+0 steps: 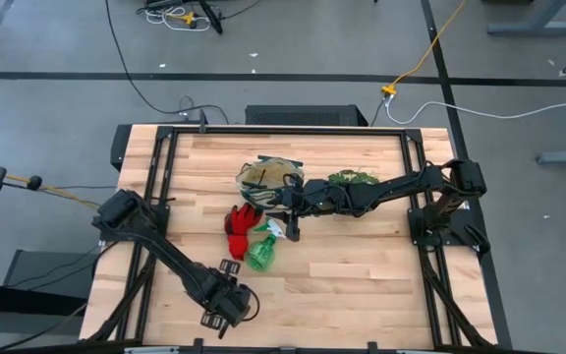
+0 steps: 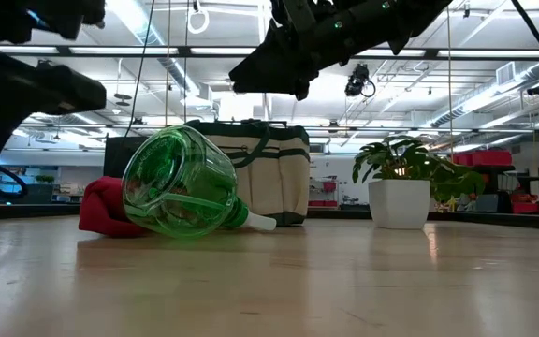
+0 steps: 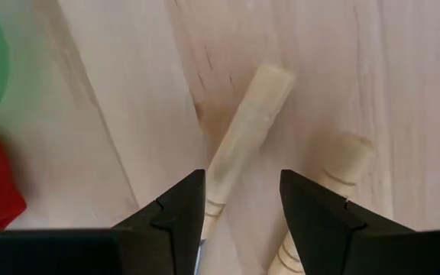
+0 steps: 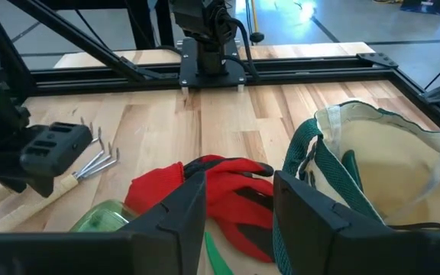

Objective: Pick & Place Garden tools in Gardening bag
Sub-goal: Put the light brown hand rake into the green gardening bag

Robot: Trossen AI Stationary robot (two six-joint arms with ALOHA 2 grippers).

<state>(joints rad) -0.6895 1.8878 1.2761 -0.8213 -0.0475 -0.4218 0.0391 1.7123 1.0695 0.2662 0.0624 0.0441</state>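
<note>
Two wooden-handled rakes (image 3: 243, 130) (image 3: 338, 172) lie side by side on the table near its front edge. My left gripper (image 1: 226, 307) points down over them, open, its fingers on either side of one handle (image 3: 235, 164). The rakes' metal tines (image 4: 101, 156) show in the right wrist view. Red gloves (image 1: 242, 226) and a green spray bottle (image 1: 261, 254) lie at the table's middle, the bottle on its side. The cream bag with green trim (image 1: 268, 177) stands open behind them. My right gripper (image 4: 239, 221) hovers open over the gloves, beside the bag, with nothing between its fingers.
A potted plant (image 1: 352, 182) stands right of the bag, under my right arm. A black metal frame (image 1: 263, 131) runs around the table top. Bare wood lies at the front right (image 1: 362, 295).
</note>
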